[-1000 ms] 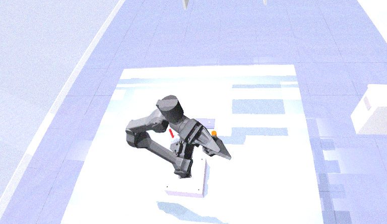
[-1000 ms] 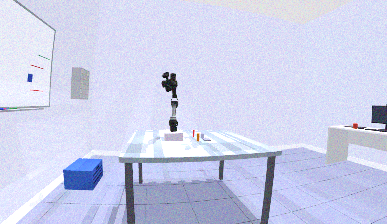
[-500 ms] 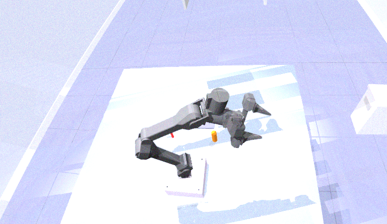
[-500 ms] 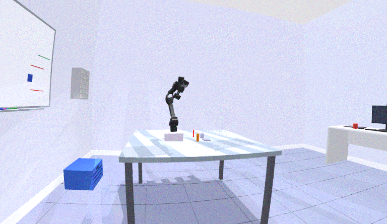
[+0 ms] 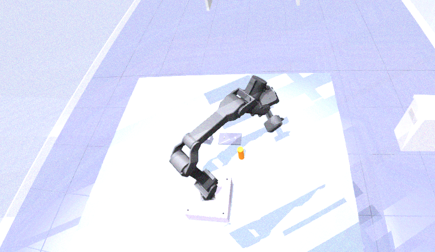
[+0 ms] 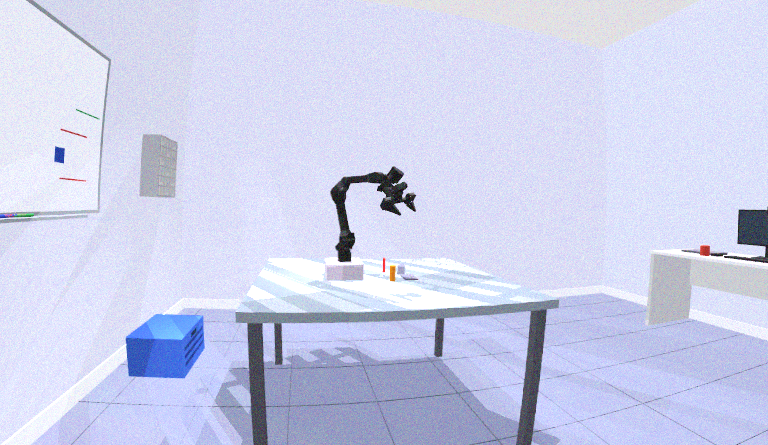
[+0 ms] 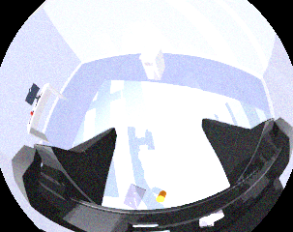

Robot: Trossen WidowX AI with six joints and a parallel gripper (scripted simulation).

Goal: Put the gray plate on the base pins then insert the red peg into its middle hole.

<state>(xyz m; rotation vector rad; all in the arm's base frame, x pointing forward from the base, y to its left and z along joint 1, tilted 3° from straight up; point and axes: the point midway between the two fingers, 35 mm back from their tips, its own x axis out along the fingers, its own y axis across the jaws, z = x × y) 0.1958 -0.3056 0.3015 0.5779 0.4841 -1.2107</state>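
Seen from the exterior view, at the left the arm is standing on a pale pedestal (image 5: 207,212) (image 6: 343,272) on the worktop (image 5: 288,169) (image 6: 441,298) (image 7: 177,106). Next, the red peg (image 6: 384,265) is standing upright, unheld; the arm is hiding it in the top view. An orange cylinder (image 5: 241,153) (image 6: 391,273) (image 7: 161,196) is standing near it, followed by a small pale block (image 5: 209,139) (image 6: 400,269). Farther right, a thin gray slab (image 5: 230,139) (image 6: 408,277) (image 7: 134,195) is lying flat; whether it is plate or base, I cannot tell. The tool (image 5: 267,119) (image 6: 407,211) (image 7: 159,126) is hanging well above the worktop, its fingers spreading wide apart and gripping nothing.
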